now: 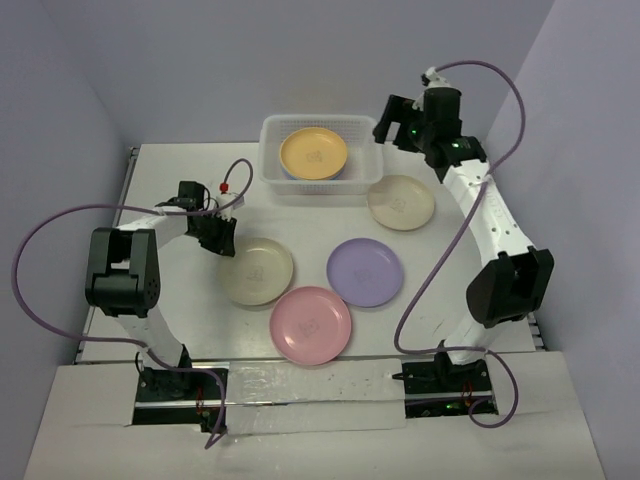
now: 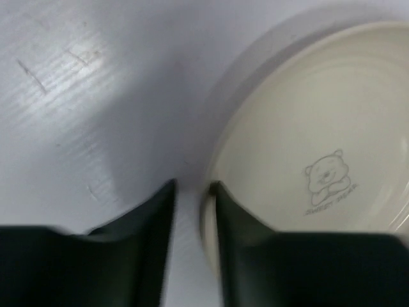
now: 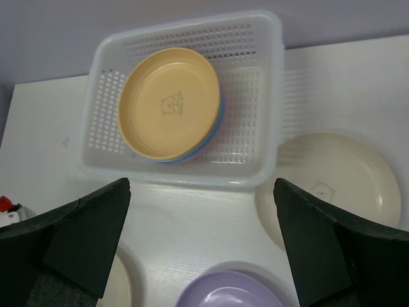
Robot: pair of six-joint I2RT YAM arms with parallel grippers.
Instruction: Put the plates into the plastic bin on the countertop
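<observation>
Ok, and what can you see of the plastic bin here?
The bin is a translucent white rectangular basket, apparently plastic, with perforated walls and floor and a smooth rounded rim. It stands upright on the white countertop near the back wall. Inside, a yellow-orange plate tops a stack; a blue edge shows beneath. The open right gripper hovers above and beside it, not touching. A cream plate lies by one near corner.

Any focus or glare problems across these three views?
Left wrist: soft overall, left fingers blurred at the bottom, glare patch on the countertop, bear print on the cream plate legible. Right wrist: plastic bin slightly soft, dark right fingers sharper-edged. Top external: even light, faint shadow round the pink plate.
</observation>
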